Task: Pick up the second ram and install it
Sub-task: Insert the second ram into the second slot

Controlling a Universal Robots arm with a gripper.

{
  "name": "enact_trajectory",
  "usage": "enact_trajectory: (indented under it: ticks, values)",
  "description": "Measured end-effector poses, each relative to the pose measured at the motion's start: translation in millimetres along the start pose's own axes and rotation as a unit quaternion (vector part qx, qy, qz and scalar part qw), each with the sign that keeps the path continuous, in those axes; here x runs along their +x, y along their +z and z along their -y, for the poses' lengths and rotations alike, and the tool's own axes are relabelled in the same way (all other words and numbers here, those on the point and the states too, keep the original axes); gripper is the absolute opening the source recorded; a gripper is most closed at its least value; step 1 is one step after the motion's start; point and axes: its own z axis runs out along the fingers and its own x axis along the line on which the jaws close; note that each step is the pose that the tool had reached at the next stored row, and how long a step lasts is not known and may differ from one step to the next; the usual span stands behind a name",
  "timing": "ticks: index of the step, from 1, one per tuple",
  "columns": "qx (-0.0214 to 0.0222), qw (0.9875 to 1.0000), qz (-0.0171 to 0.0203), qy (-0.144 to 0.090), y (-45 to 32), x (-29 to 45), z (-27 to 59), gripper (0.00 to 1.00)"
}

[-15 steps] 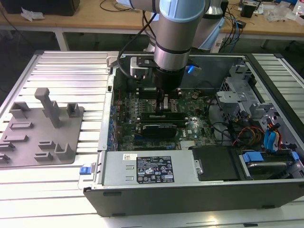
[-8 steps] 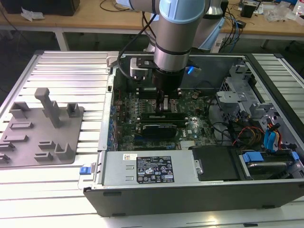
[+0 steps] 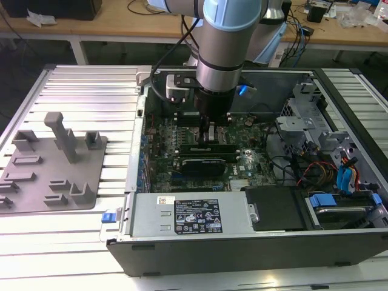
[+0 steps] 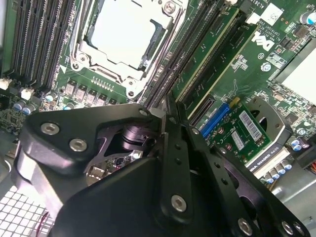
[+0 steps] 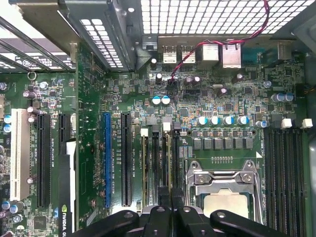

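In the exterior view my gripper (image 3: 208, 134) reaches down into the open computer case, onto the memory slots beside the processor socket. In both wrist views its black fingers (image 5: 160, 217) are pressed together, and the gripper (image 5: 171, 200) is shut on the thin edge of the second ram (image 5: 171, 163). That stick stands upright in line with a slot next to the socket (image 5: 224, 195). In the second wrist view the gripper (image 4: 165, 111) sits near the middle of a long green-boarded stick (image 4: 205, 52), with another stick (image 4: 229, 57) right beside it.
A black graphics card (image 3: 209, 165) lies just in front of the memory slots. The power supply (image 3: 191, 215) fills the case front; drive cage (image 3: 303, 124) and cables (image 3: 315, 170) are at the exterior view's right. A grey parts fixture (image 3: 54, 163) sits on the ribbed table.
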Motion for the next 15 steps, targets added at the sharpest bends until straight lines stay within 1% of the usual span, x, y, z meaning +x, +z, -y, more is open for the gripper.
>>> enact_trajectory:
  ticks: [3, 7, 15]
  values:
    - [0.0, 1.0, 0.0, 0.0, 0.0, 0.0, 0.0, 0.09]
    - [0.0, 1.0, 0.0001, 0.0, -2.1, 0.0, -0.1, 0.09]
    - [0.0, 1.0, 0.0, -0.001, -2.0, 0.0, 0.1, 0.09]
